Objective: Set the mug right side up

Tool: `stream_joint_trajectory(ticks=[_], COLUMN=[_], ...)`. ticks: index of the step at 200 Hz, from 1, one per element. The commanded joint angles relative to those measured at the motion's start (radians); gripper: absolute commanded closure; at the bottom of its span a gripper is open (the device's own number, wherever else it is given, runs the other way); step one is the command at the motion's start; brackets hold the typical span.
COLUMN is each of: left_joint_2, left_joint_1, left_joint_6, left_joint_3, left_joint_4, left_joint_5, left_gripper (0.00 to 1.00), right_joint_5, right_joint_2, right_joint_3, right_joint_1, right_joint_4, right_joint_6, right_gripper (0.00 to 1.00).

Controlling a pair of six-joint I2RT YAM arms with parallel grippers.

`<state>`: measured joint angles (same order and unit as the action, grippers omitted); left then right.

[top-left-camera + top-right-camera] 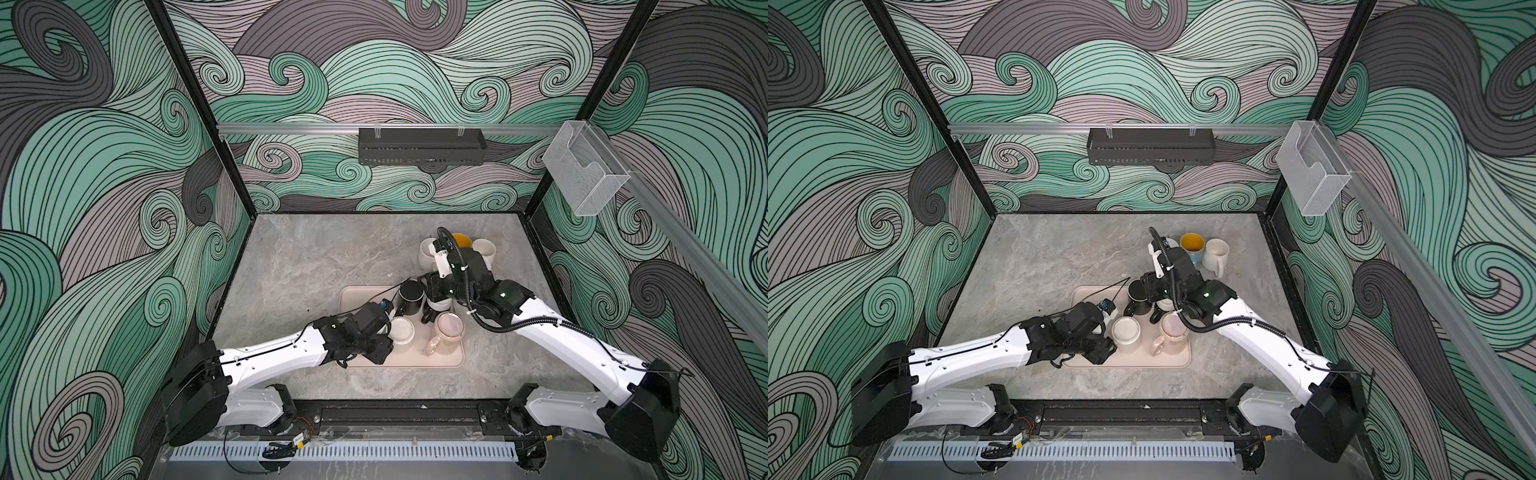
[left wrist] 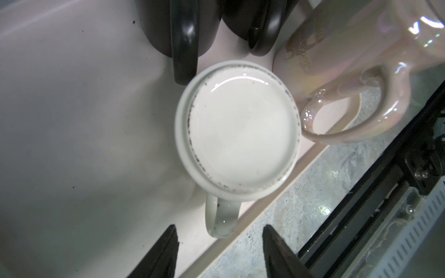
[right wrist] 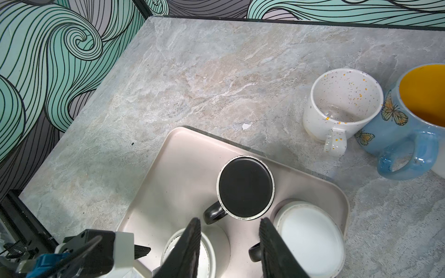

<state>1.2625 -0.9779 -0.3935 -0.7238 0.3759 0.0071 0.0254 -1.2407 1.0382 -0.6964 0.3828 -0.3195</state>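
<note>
Our left gripper (image 2: 219,227), fingers parted and empty, straddles the handle (image 2: 222,216) of the inverted white mug (image 2: 240,130); our right gripper (image 3: 230,220) hangs released. A slipping pinch could knock the neighbouring pink mug (image 2: 337,36).

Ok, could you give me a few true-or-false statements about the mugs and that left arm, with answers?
1. The white mug beneath the left end effector stands upside down on the tray. True.
2. The black mug has its opening facing up. False: its flat base faces up.
3. The blue butterfly mug stands on the tray. False: it stands upright on the table, off the tray.
4. The speckled mug is upright. True.
5. The left end effector is shut tight. False: its jaws stand apart, either side of the white mug's handle.
</note>
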Motion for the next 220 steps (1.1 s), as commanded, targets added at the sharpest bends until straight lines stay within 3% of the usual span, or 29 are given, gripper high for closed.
stream_joint_trajectory(ticks=[1, 220], left_joint_2=[0.02, 0.105], left_joint_1=[-0.004, -0.005], left_joint_6=[0.002, -0.011], left_joint_3=[-0.011, 0.011], left_joint_4=[-0.045, -0.108], left_joint_5=[0.002, -0.045], left_gripper=[0.45, 0.63], right_joint_5=[0.014, -0.011], right_joint_2=[-0.002, -0.031], right_joint_3=[-0.004, -0.046], right_joint_1=[0.006, 0.016], right_joint_4=[-0.018, -0.068], right_joint_6=[0.008, -0.015], right_gripper=[0.58, 0.58])
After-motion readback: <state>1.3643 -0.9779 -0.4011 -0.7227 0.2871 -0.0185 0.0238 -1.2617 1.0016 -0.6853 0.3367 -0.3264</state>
